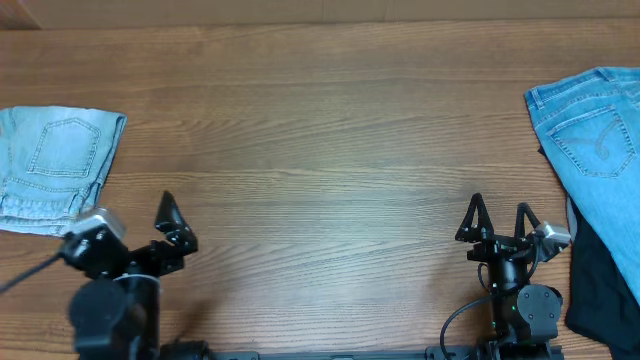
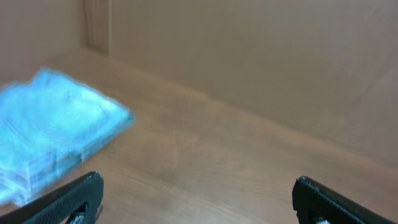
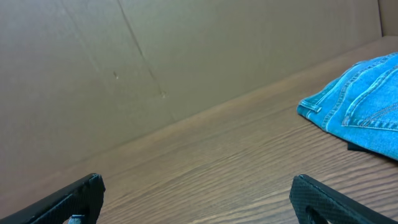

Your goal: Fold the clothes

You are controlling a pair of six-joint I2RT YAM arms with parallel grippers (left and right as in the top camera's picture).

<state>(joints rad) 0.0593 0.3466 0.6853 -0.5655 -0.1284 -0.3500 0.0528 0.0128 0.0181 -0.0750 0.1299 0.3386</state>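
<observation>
The wooden table (image 1: 320, 130) stretches bare between two piles. Far right lie medium-blue jeans (image 1: 598, 125) over a dark garment (image 1: 600, 280). At the far left edge sit the clothes (image 1: 52, 165), pale denim shorts already folded into a compact stack. My left gripper (image 1: 172, 228) and right gripper (image 1: 497, 222) hover near the front edge, both spread wide, holding nothing. My worry: reaching left again could snag the stack and undo its fold.

Left wrist view, blurred: folded pale denim shorts (image 2: 53, 127) lie on the wooden table (image 2: 211, 168) at left. Left gripper (image 2: 196, 199) fingers (image 2: 68, 199) spread wide, nothing between them. Brown wall (image 2: 261, 56) behind.
</observation>
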